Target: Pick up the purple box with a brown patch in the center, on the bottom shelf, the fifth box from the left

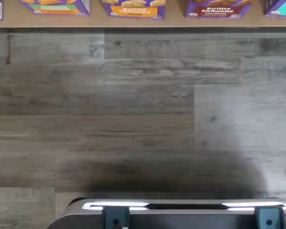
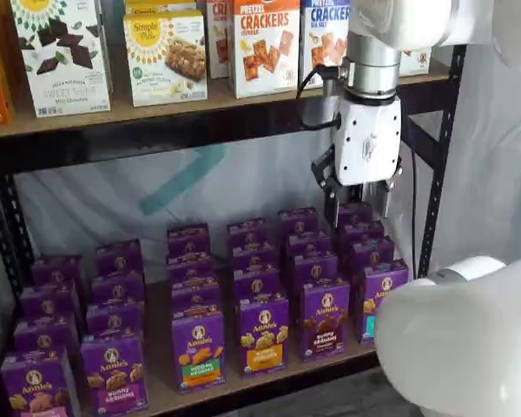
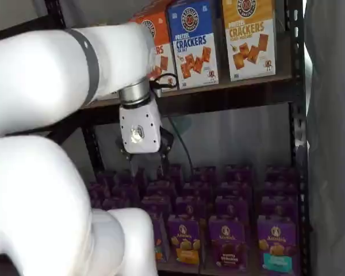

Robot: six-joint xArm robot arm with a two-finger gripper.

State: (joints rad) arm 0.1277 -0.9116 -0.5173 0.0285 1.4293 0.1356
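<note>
The purple box (image 2: 324,317) stands upright at the front of the bottom shelf (image 2: 161,395), with brown bunny cookies and a brown band on its face. It also shows in a shelf view (image 3: 228,241) and in the wrist view (image 1: 214,8). An orange-band box (image 2: 262,334) stands to its left and a teal-band box (image 2: 378,300) to its right. My gripper (image 2: 359,208) hangs in front of the shelf, well above the purple box and apart from it. Its two black fingers show a gap and hold nothing. It also shows in a shelf view (image 3: 146,164).
Several rows of purple Annie's boxes (image 2: 191,261) fill the bottom shelf. The upper board (image 2: 200,104) carries cracker cartons (image 2: 265,43) just above my gripper. A black upright (image 2: 438,165) stands to the right. The wrist view shows grey wood floor (image 1: 133,119) and the dark mount (image 1: 181,214).
</note>
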